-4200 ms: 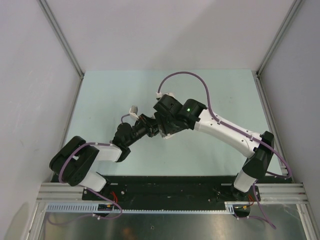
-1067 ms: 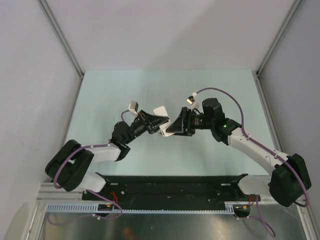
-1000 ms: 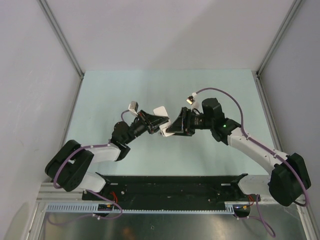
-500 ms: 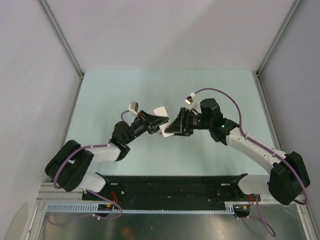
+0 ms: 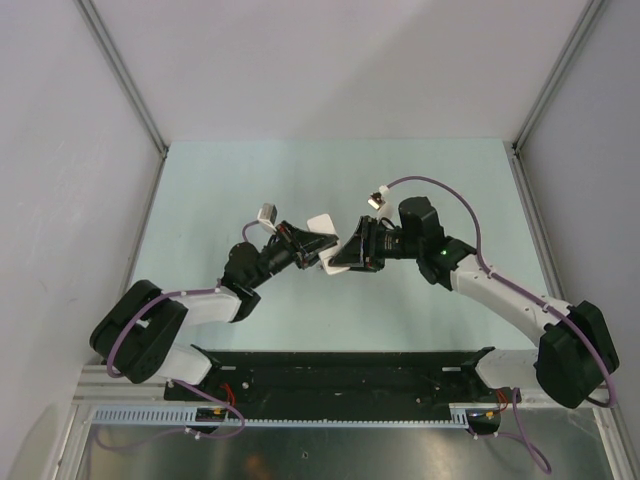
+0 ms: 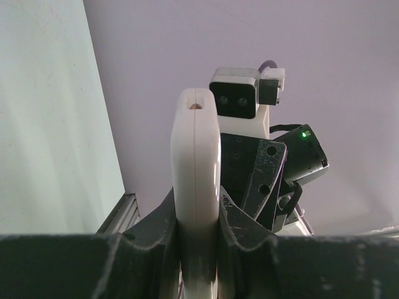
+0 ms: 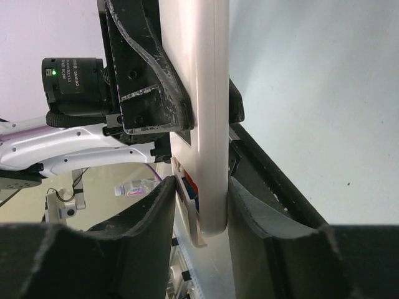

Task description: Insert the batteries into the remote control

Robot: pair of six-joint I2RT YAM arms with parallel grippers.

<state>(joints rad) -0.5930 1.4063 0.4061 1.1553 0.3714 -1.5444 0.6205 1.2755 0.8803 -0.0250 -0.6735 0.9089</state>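
Observation:
The white remote control is held in the air above the table's middle, between both grippers. My left gripper is shut on one end; in the left wrist view the remote stands edge-on between the jaws. My right gripper clamps the other end. In the right wrist view the remote sits between the fingers, with its white battery cover ajar against the left finger. A red battery and a blue battery show in the open gap. The purple and dark grey batteries are out of view.
The pale green table top is walled by grey panels at the back and both sides. A black base rail runs along the near edge. A plastic bottle lies beyond the table.
Four seconds ago the right gripper hung over the remote from above. It has since swung round to the remote's right end, and in the last second the right wrist crept slightly left. The left arm held still.

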